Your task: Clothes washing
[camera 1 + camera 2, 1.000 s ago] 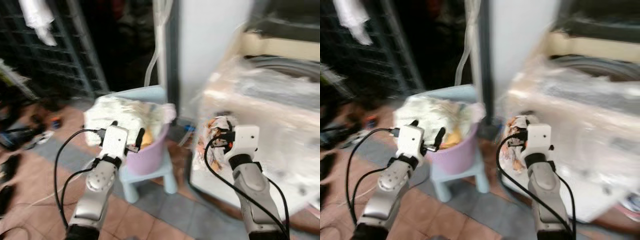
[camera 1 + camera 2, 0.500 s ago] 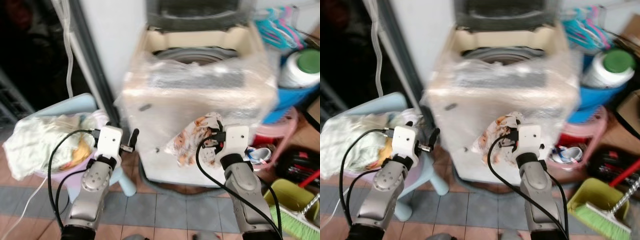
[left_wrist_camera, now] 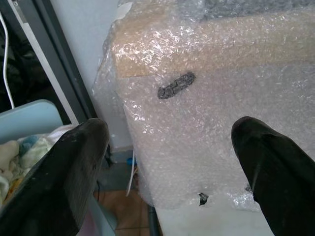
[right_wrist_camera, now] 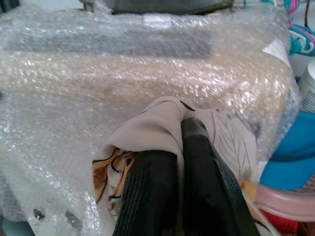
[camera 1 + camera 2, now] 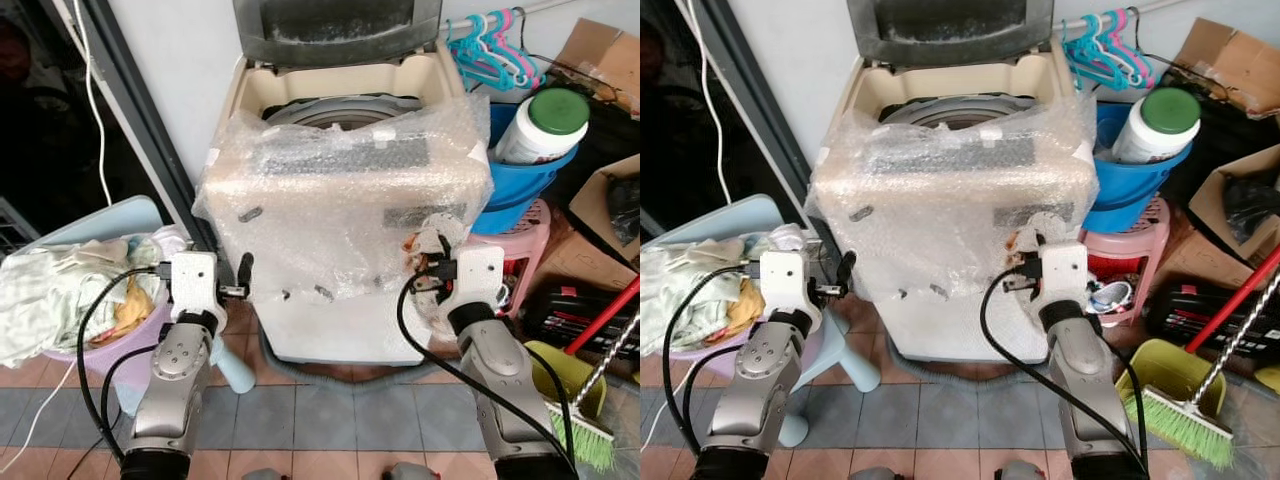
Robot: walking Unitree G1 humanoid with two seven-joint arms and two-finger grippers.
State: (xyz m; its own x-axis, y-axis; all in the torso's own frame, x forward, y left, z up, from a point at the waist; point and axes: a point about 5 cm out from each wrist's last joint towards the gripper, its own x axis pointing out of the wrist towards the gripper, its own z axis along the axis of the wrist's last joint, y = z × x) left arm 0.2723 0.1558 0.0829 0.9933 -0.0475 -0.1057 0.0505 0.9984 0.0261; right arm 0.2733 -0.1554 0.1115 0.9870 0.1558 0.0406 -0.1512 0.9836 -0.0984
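In right claw (image 4: 179, 162): patterned cloth (image 4: 147, 128)

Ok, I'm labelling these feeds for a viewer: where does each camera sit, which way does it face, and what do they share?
Left eye, right eye: on the head, looking forward and down at the bubble-wrapped washing machine; both silver arms show.
Left wrist: looks along the open left end effector at the machine's front corner.
Right wrist: looks along the right end effector, shut on a patterned cloth, toward the machine.
Shared: all four views show the bubble wrap; the head views also show the laundry basket.
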